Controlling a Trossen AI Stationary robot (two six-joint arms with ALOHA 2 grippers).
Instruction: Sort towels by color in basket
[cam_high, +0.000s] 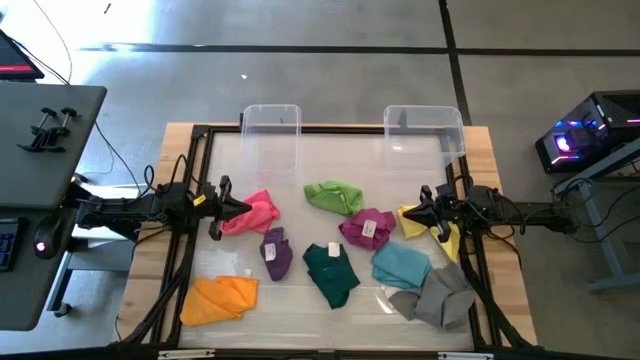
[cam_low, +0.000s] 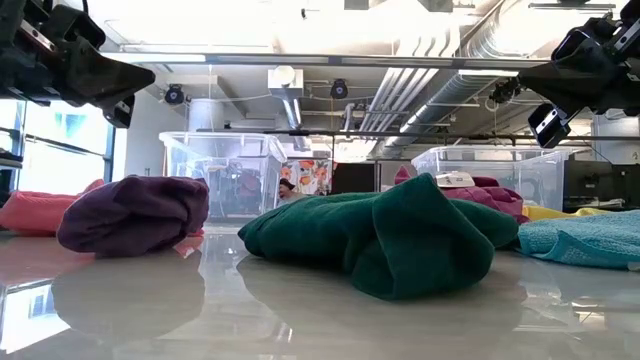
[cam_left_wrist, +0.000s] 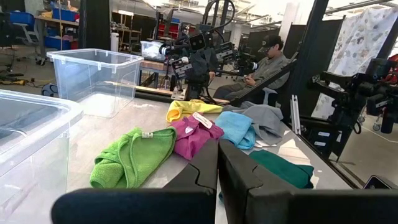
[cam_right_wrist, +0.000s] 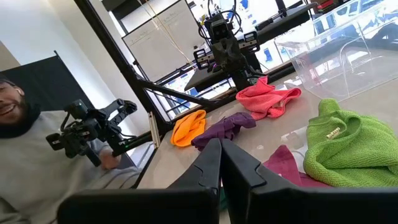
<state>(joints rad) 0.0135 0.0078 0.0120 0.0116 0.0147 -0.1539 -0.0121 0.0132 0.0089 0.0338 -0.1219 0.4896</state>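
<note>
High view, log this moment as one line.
left gripper: shut, above pink cloth towel | right gripper: shut, above yellow cloth towel | clear plastic bins: no towels

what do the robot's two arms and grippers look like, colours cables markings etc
Both arms are dark, near-black, built of chunky jointed segments with black cables trailing back along them to the table's sides. The left gripper and the right gripper each end in two dark, tapered, angular fingers. The left arm shows a small yellow marking near its wrist. No other markings can be made out.
</note>
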